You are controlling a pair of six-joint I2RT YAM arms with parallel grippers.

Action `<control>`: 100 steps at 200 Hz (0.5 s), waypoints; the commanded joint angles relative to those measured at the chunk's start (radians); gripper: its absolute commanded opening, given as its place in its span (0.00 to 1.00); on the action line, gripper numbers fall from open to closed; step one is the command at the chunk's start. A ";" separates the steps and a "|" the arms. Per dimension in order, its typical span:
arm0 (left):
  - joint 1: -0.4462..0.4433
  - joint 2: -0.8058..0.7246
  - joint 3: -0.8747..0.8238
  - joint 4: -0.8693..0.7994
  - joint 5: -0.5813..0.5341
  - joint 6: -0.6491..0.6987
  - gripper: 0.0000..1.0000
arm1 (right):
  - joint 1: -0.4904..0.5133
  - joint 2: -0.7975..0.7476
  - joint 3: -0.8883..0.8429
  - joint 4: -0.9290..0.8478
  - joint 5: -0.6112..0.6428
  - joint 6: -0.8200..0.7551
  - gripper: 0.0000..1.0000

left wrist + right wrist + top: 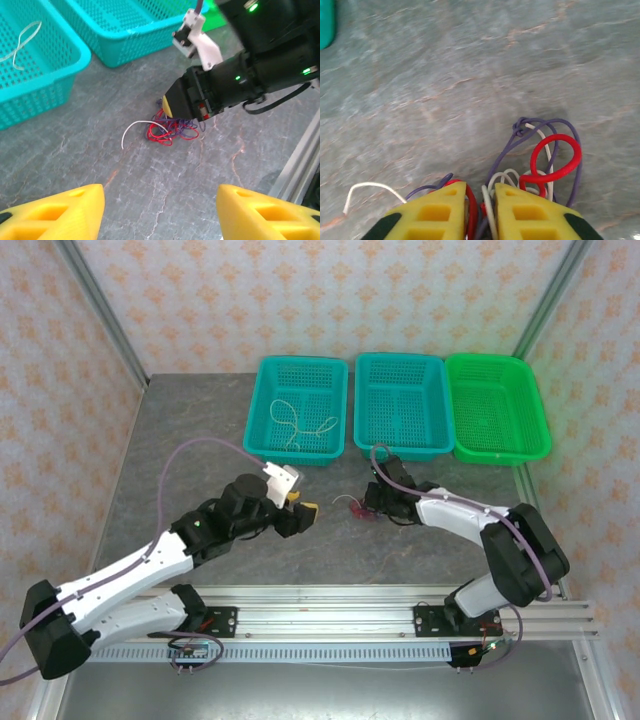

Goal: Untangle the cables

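Cables [355,508] lie as a small knot of red, violet and white strands on the grey table [200,440], just below the middle of the overhead view. One separate cream cable [300,425] lies in the left teal basket [300,360] at the top.

The right gripper [481,192] is down on the knot. In its own camera the two yellow fingers [442,212] stand almost together at the bottom edge, pinching red and white strands between them. A red loop and a violet loop spill out to the lower right, and a white tail trails off to the lower left. The left gripper [159,192] hangs above the table with its fingers wide apart and nothing between them, facing the knot.

The step in hand looks like a first pull to loosen the bundle. To do it well, the right arm should probably lift only a little, so the strands hang apart and do not cinch. The left should close on one strand, and the free white tail seems the easiest. Then draw slowly sideways, away from the pinch. A grab at several strands risks tightening the tangle.
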 commanded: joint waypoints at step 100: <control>0.167 0.342 -0.010 0.099 0.224 -0.117 0.48 | 0.090 -0.011 0.133 -0.012 -0.418 -0.164 0.04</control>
